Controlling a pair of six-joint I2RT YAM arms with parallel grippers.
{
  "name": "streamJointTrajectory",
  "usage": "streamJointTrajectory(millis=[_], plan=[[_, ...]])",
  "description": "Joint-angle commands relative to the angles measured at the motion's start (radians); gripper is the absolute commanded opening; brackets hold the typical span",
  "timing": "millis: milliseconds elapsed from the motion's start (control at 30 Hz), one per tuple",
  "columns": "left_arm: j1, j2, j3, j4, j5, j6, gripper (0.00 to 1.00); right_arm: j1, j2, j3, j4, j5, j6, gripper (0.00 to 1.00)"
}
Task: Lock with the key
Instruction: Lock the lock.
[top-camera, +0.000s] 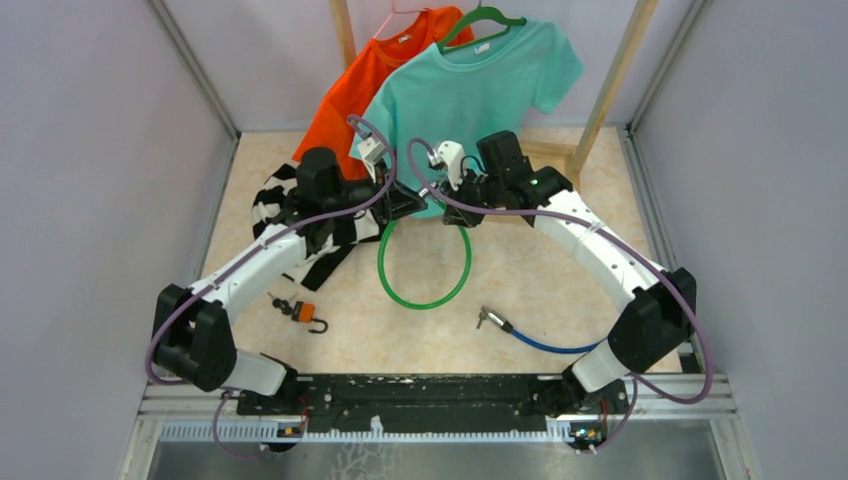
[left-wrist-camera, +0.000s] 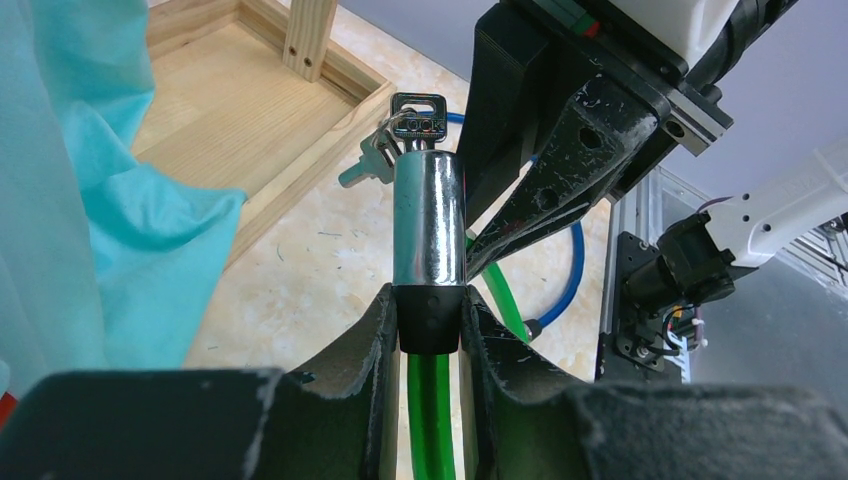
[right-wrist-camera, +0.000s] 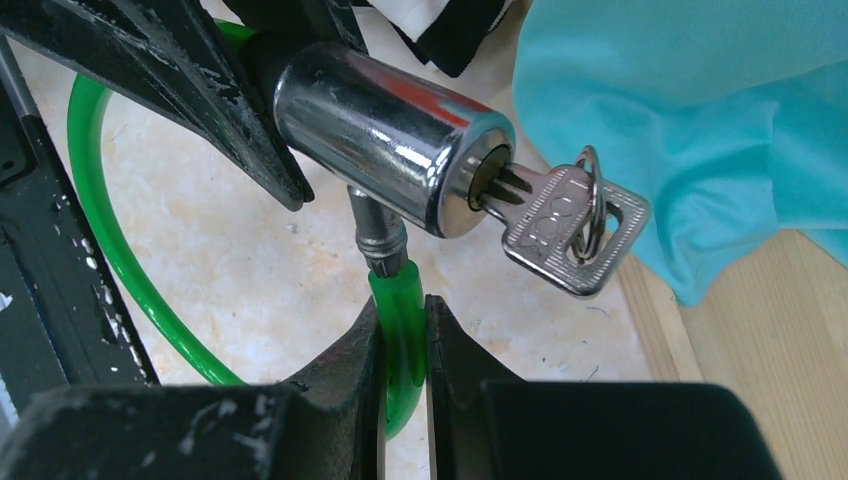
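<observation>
Two end effectors (left-wrist-camera: 428, 320) (right-wrist-camera: 403, 320) pinching cable lock (left-wrist-camera: 428, 215), key (right-wrist-camera: 560, 225) inserted

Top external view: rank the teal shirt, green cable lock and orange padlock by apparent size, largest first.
1. teal shirt
2. green cable lock
3. orange padlock
The arms hide part of the shirt, but it is still clearly the largest.

Beige marbled table (top-camera: 540, 270) with an orange padlock (top-camera: 304, 312) (front left), a blue cable (top-camera: 541, 343), a wooden frame base (left-wrist-camera: 200, 110).
</observation>
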Motion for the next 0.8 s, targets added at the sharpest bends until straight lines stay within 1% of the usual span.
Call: streamJointTrajectory(millis=[0,267,400,567,767], plan=[[-0.003,-0.029,-0.005,0.018,0.009,0.02,0.0,0.019,-0.028,0.049,0.061,-0.072,0.015,0.0],[-0.007,-0.034,-0.014,0.003,-0.01,0.047,0.0,0.019,-0.03,0.066,0.064,-0.095,0.03,0.0],[-0.008,-0.028,-0.026,0.02,-0.009,0.033,0.0,0.02,-0.06,0.007,0.103,-0.162,0.041,0.0],[-0.018,-0.024,-0.027,0.015,-0.009,0.051,0.0,0.019,-0.079,-0.019,0.127,-0.245,0.038,0.0],[-0.033,-0.019,-0.039,-0.007,-0.011,0.099,0.0,0.017,-0.083,-0.018,0.156,-0.21,0.034,0.0]])
